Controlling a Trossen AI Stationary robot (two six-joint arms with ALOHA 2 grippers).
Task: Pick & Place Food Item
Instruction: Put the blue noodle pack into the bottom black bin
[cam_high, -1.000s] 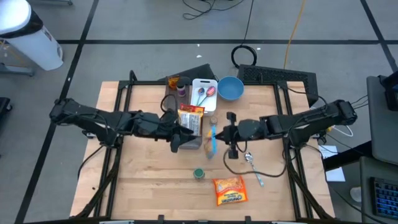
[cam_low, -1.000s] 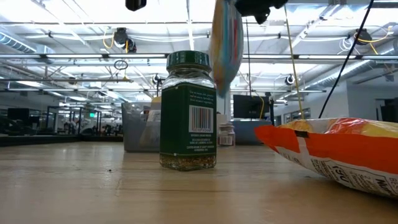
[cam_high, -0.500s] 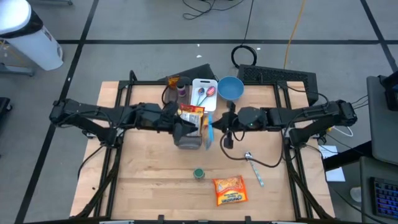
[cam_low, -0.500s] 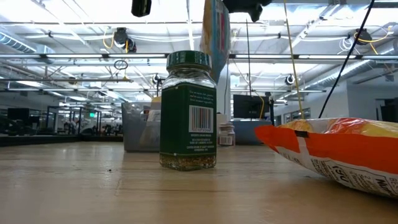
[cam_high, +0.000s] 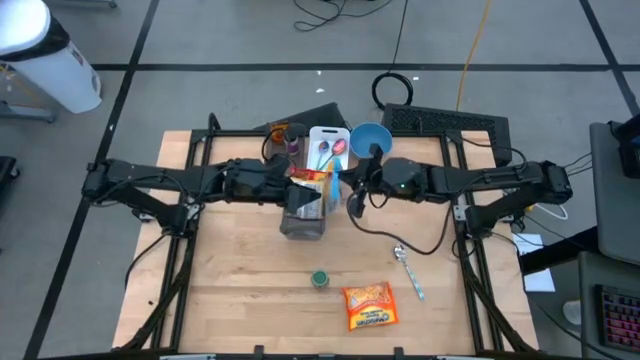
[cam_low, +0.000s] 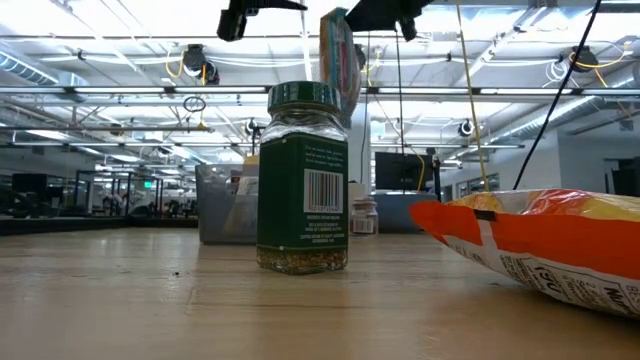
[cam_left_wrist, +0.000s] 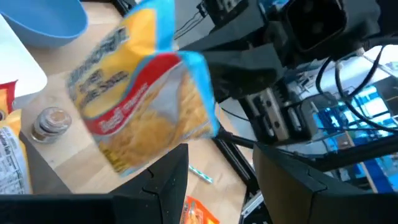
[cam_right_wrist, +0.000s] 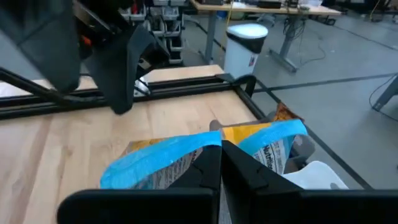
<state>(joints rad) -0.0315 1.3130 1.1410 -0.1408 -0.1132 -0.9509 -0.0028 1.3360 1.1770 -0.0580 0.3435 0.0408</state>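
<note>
My right gripper (cam_right_wrist: 221, 150) is shut on a yellow food bag with blue edges (cam_high: 333, 193), held high over the table's middle. The bag hangs just right of the grey bin (cam_high: 303, 228) in the high view and shows behind the spice jar's lid in the low view (cam_low: 338, 55). My left gripper (cam_left_wrist: 217, 171) stands open above the bin (cam_low: 222, 205), facing the bag (cam_left_wrist: 143, 93), with nothing between its fingers. A red and yellow packet (cam_high: 310, 180) sticks up from the bin's far end. My right gripper pinches the bag's blue sealed edge (cam_right_wrist: 205, 143) between its two fingers. The fingers come nearly level from the table's right side, tipped a little down. The bag hangs below them, clear of the table and the bin.
A green-lidded spice jar (cam_low: 303, 180) stands near the front, with an orange snack bag (cam_high: 368, 305) and a spoon (cam_high: 408, 270) to its right. At the far edge are a white tray (cam_high: 318, 135), a blue bowl (cam_high: 370, 142) and small jars (cam_high: 282, 133).
My right gripper has carried the bag toward the table's far edge and leftward, rising a little and tipping; the bag has stayed hanging, clear of the table. My left gripper has swung toward the far edge above the bin, staying open.
</note>
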